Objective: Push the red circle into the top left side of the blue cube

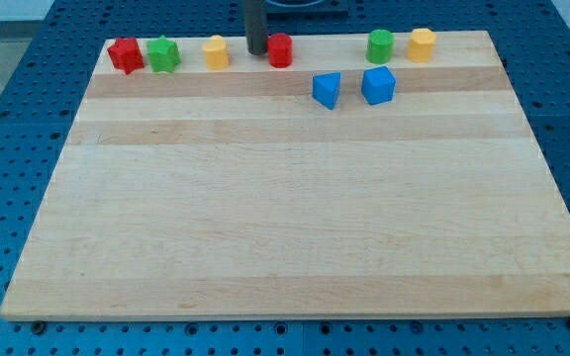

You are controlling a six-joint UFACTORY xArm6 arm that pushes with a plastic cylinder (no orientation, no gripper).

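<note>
The arm is ending in a plain dark rod (255, 25) with no jaws, so it is holding nothing; my tip (256, 51) is resting on the board (285, 218) near the top edge, just left of the red circle (280, 49) and looking to be touching its left side, though the contact cannot be told for sure. The red circle is sitting close to the top edge, a little left of the middle. The blue cube (378, 85) is lying down and to the right of it, apart from it, toward the top right part of the board. Just left of the cube, a blue triangular block (328, 89) is sitting between the circle and the cube, standing partly in the way. Along the top edge, toward the top left corner, a red star (125, 54), a green star (163, 53) and a yellow block (216, 51) are lining up left of the tip. Toward the top right corner, a green block (380, 45) and another yellow block (422, 44) are sitting side by side just above the cube.
</note>
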